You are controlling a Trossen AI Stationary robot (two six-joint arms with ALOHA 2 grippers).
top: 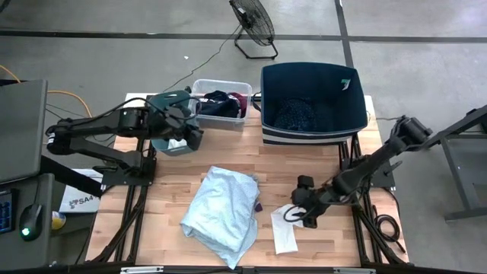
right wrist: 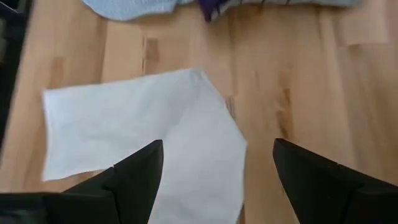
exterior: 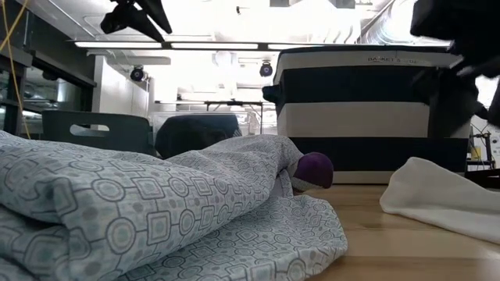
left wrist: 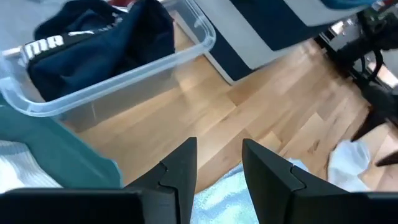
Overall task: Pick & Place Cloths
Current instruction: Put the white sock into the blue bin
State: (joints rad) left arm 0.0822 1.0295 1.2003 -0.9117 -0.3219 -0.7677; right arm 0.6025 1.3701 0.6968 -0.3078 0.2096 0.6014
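Right gripper, fingers spread and empty, hovers over white cloth flat on bench; limp, light — probably pinch an edge.

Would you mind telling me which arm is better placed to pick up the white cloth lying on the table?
The right. Its gripper hangs open directly above the white cloth, which takes up part of its wrist view. The left gripper is open too, but across the table, over the teal bin.
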